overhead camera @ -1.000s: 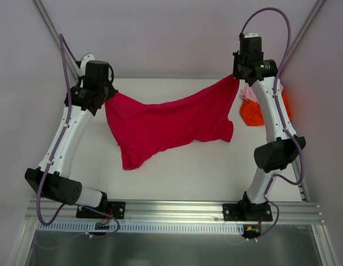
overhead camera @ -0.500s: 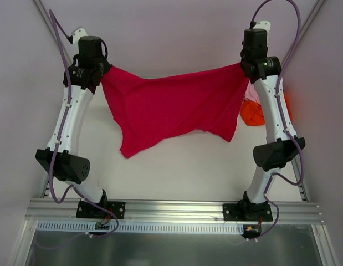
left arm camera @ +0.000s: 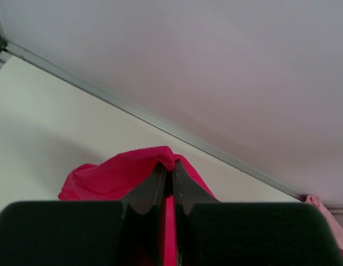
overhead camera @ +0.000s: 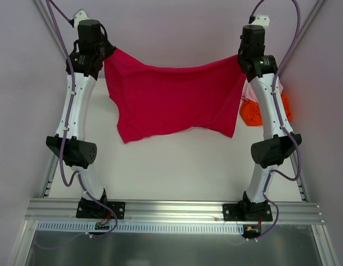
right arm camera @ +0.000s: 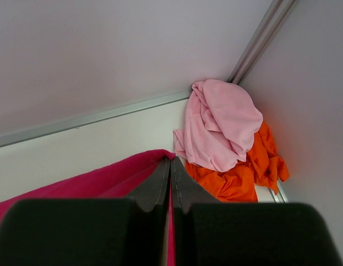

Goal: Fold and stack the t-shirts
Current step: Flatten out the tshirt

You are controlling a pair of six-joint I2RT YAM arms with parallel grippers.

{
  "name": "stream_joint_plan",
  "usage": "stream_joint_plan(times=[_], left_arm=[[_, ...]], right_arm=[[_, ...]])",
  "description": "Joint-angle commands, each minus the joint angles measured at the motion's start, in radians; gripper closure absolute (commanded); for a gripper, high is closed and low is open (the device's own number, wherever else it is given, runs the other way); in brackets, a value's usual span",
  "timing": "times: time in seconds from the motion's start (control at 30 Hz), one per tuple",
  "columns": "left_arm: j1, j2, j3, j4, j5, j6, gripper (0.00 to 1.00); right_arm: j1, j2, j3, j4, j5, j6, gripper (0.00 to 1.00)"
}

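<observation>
Our left gripper (overhead camera: pixel 106 54) is clamped on one upper corner of the crimson-magenta t-shirt (overhead camera: pixel 171 100); in the left wrist view its jaws are pressed together with a fold of the cloth bunched around the tips; our right gripper (overhead camera: pixel 241 60) pinches the opposite upper corner the same way, jaws closed with a thin edge of the red fabric between them. We hold both arms stretched toward the far side of the worktop (overhead camera: pixel 177 166), the left arm (overhead camera: pixel 74 116) along its left edge and the right arm (overhead camera: pixel 274 116) along its right edge; the shirt is spread wide between the two grippers, its top edge dipping slightly in the middle; its body hangs toward us with an uneven lower edge, one corner low on the left and another on the right; from above we cannot tell whether that lower edge touches the worktop. The pale pink t-shirt (right arm camera: pixel 221 127) lies crumpled in the far right corner of the worktop, on top of the bright orange t-shirt (right arm camera: pixel 243 177), which spreads out beneath it toward the right wall (right arm camera: pixel 315 111); in the overhead view the right arm hides part of both; the heap sits just beside the red shirt's right-hand corner, and we cannot tell whether they touch.
</observation>
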Motion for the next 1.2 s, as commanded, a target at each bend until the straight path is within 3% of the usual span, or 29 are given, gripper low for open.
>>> stream_joint_plan(times=[0.0,0.13,0.27,0.43,0.53,0.57,0.63,0.9,1.03,1.17], left_arm=[[0.031,0.024,0.043,0.053,0.160,-0.068,1.00],[0.051,0.044,0.056,0.128,0.414,-0.114,1.00],[0.055,0.061,0.153,0.172,0.524,-0.114,1.00],[0.054,-0.002,0.157,0.200,0.613,-0.115,1.00],[0.048,-0.126,0.036,0.191,0.582,-0.086,1.00],[0.048,-0.175,-0.081,0.232,0.555,-0.074,1.00],[0.049,-0.273,-0.148,0.235,0.458,-0.030,1.00],[0.058,-0.387,-0.223,0.143,0.268,0.059,1.00],[0.063,-0.430,-0.260,0.140,0.211,0.066,1.00],[0.065,-0.451,-0.274,0.134,0.209,0.061,1.00]], right_arm=[[0.006,0.014,0.040,0.105,0.020,0.015,0.99],[0.012,-0.003,-0.009,0.168,-0.024,0.019,0.99],[0.018,-0.006,-0.012,0.284,-0.050,-0.039,0.99],[0.018,-0.042,-0.014,0.329,-0.041,-0.091,0.99],[0.018,-0.102,-0.053,0.375,0.017,-0.163,0.99],[0.018,-0.121,-0.091,0.390,0.040,-0.188,0.99],[0.012,-0.179,-0.136,0.427,0.088,-0.264,0.99],[-0.005,-0.297,-0.253,0.520,0.192,-0.380,0.99],[-0.017,-0.381,-0.409,0.649,0.247,-0.439,0.99],[-0.037,-0.469,-0.503,0.668,0.237,-0.385,0.99]])
